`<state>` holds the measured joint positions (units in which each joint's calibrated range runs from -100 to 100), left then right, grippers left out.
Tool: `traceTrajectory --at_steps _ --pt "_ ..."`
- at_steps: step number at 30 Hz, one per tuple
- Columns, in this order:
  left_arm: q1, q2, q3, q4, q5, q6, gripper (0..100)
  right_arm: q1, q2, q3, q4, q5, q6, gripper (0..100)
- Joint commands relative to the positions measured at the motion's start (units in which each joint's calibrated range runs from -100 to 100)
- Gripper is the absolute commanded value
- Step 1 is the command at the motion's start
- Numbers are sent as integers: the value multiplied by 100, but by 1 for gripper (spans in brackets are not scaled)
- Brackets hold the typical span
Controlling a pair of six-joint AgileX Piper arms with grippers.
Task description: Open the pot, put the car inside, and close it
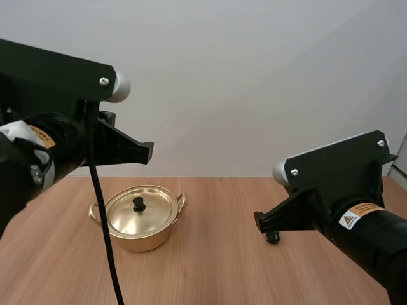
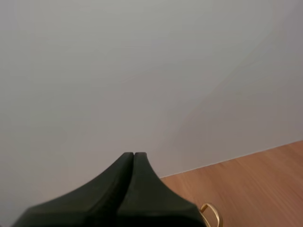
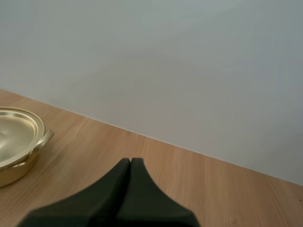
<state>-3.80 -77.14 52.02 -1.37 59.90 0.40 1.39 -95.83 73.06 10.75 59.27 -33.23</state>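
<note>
Two claws, both closed on nothing: the left claw (image 2: 134, 155) has its black fingers pressed together into one dark wedge, and the right claw (image 3: 130, 161) looks the same, with no gap between the tips. From above, the pot (image 1: 138, 222) stands on the wooden tabletop (image 1: 216, 267), on my left arm's side of the middle. It is golden, its lid (image 1: 149, 213) sits on, and a black knob (image 1: 138, 204) stands at the centre of the lid. The left claw hangs in the air above the tabletop, apart from the pot; in the left wrist view one golden handle (image 2: 211, 215) shows close beside the base of the fingers. In the right wrist view the pot (image 3: 16, 142) sits well off to the side of the closed fingers, nothing touching it. A small dark thing (image 1: 273, 237) lies on the tabletop just under my right arm, well apart from the pot, and I cannot tell what it is.
</note>
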Motion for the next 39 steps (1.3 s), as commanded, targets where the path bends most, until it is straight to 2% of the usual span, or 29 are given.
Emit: traceTrajectory --at_steps 1,4,11,19,25,28,37,39 --pt "2 492 -434 -6 1057 268 0 4 7 -3 13 155 -68 0" --pt "13 1055 -824 -6 1987 485 0 4 7 -3 13 221 -68 0" --pt "268 2191 -1081 -9 2627 909 0 4 7 -3 13 235 -103 0" --pt "270 3240 -1094 -78 2320 945 0 4 7 -3 13 235 -103 0" --pt "270 3440 -1108 -93 1115 1030 0 4 7 -3 13 235 -103 0" --pt "270 3440 -1197 -64 1075 1342 0 4 7 -3 13 235 -103 0" --pt "270 3440 -1196 -65 1145 1318 0 4 7 -3 13 235 -103 0" --pt "270 3440 -1196 -89 1221 1307 6 4 7 -3 13 235 -103 0"
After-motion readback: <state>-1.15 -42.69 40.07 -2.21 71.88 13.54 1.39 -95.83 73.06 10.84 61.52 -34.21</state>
